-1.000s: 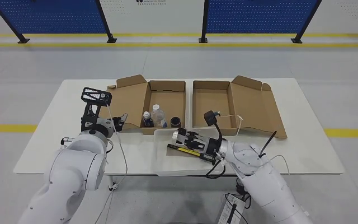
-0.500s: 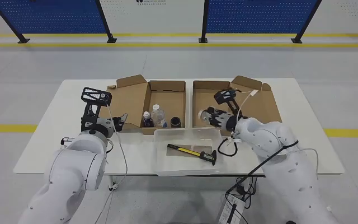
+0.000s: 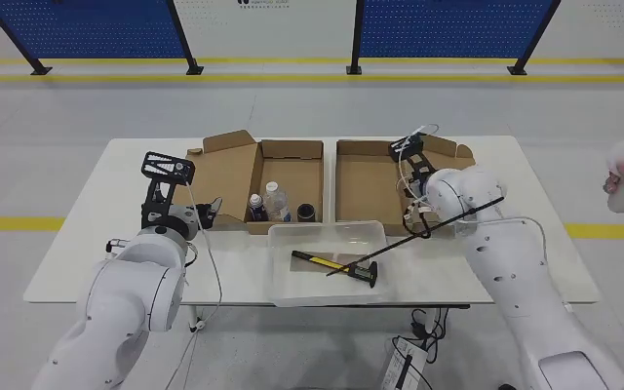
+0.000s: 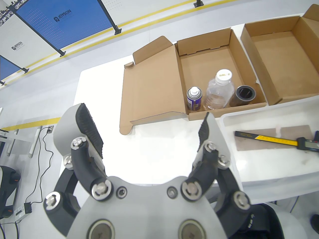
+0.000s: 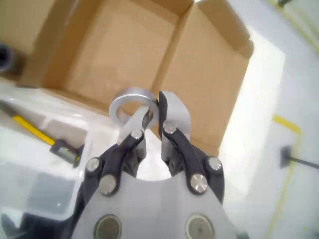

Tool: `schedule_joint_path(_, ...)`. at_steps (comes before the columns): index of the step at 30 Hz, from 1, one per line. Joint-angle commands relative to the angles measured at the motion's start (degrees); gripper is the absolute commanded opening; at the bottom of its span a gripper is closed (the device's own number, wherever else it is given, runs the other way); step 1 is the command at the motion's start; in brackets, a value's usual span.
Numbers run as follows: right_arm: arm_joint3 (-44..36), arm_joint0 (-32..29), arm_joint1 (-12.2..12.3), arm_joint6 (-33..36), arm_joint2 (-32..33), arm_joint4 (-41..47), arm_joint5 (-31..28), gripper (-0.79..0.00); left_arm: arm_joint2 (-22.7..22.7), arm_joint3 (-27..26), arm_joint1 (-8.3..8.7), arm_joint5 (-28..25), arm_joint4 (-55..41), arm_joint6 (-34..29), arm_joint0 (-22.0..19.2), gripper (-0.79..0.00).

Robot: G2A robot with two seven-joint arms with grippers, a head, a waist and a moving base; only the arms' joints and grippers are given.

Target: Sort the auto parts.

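The ring [image 5: 113,108], a plain flat silver band, hangs over the front edge of the right box [image 5: 119,45], its rim pinched by the right gripper [image 5: 155,105]; a second ago that gripper was high over the tray [image 3: 283,291] by the caliper [image 3: 336,265]. The left gripper [image 4: 147,125], jaws spread, sits above the table's [image 4: 99,80] left front

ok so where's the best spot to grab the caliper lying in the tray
Probably the yellow beam of the caliper, mid-length, coming straight down with the fingers across its narrow width. It lies flat on the floor of the tray, so the walls block side approaches, and the display head is bulkier.
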Motion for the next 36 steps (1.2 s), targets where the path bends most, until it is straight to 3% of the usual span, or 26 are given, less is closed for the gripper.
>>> schedule_joint_path(1, 4.86, 1.86, -0.61, -0.22, -2.2, 0.48, -1.32, -0.785, 0.0, 0.0, 0.0, 0.0, 0.0, 0.0, 0.0, 0.0)
schedule_joint_path(12, 23.48, 7.99, -4.05, -4.65, -9.78, 6.03, -6.37, -0.785, 0.0, 0.0, 0.0, 0.0, 0.0, 0.0, 0.0, 0.0)
schedule_joint_path(25, 33.03, 11.14, -6.66, -7.22, -13.37, 9.73, -9.17, -0.785, 0.0, 0.0, 0.0, 0.0, 0.0, 0.0, 0.0, 0.0)
schedule_joint_path(30, 35.43, 12.22, -7.4, -7.09, -14.54, 9.76, -10.53, -0.563, 0.0, 0.0, 0.0, 0.0, 0.0, 0.0, 0.0, 0.0)
schedule_joint_path(36, 36.86, 13.42, -7.89, -7.66, -14.89, 9.43, -11.03, -0.536, 0.0, 0.0, 0.0, 0.0, 0.0, 0.0, 0.0, 0.0)
